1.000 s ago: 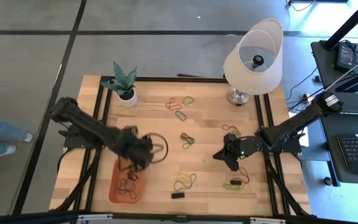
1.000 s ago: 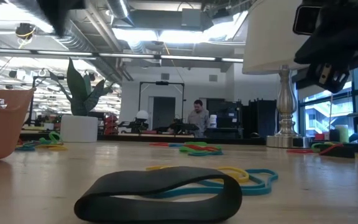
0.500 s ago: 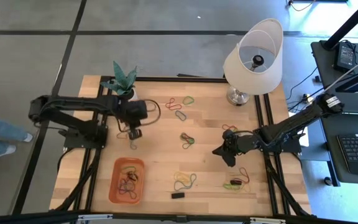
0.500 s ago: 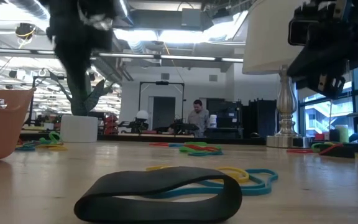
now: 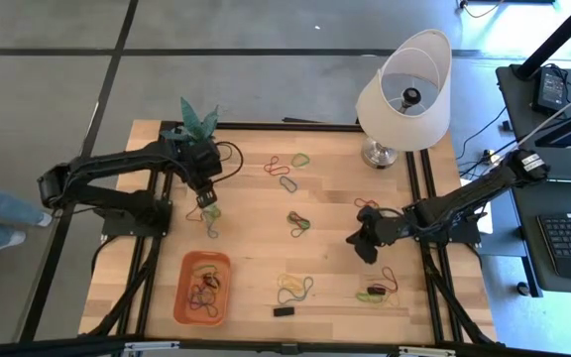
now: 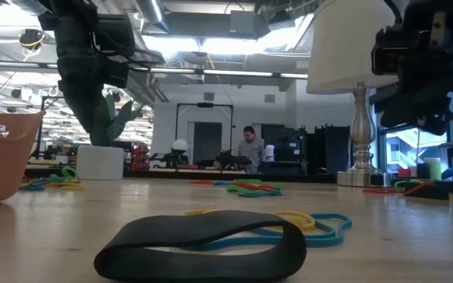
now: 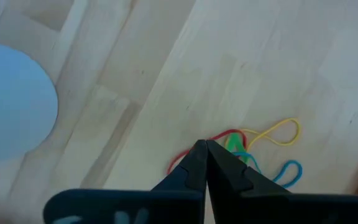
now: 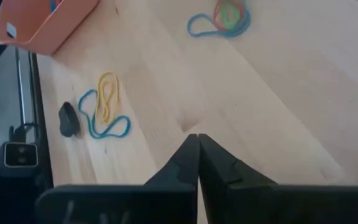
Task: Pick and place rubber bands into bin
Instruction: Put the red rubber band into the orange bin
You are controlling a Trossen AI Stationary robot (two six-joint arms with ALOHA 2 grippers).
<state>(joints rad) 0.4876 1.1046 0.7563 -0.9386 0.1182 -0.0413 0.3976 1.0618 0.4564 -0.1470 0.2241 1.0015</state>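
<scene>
The orange bin sits near the table's near-left corner with several rubber bands in it. Loose rubber bands lie in small clusters on the wood: one below my left gripper, one at mid-table, one toward the far edge, and two near the near edge. My left gripper is shut and empty and hangs above the table by the plant pot, over a red, green, yellow and blue cluster. My right gripper is also shut and empty, right of mid-table.
A white pot with a green plant stands at the far left, close to my left gripper. A lamp stands at the far right. A small black piece lies by the near edge. Bare wood lies between the bin and the mid-table cluster.
My left gripper has swung from above the bin toward the table's far edge and now hangs near the plant pot, over the cluster of bands there. The bands and the bin have kept their places.
</scene>
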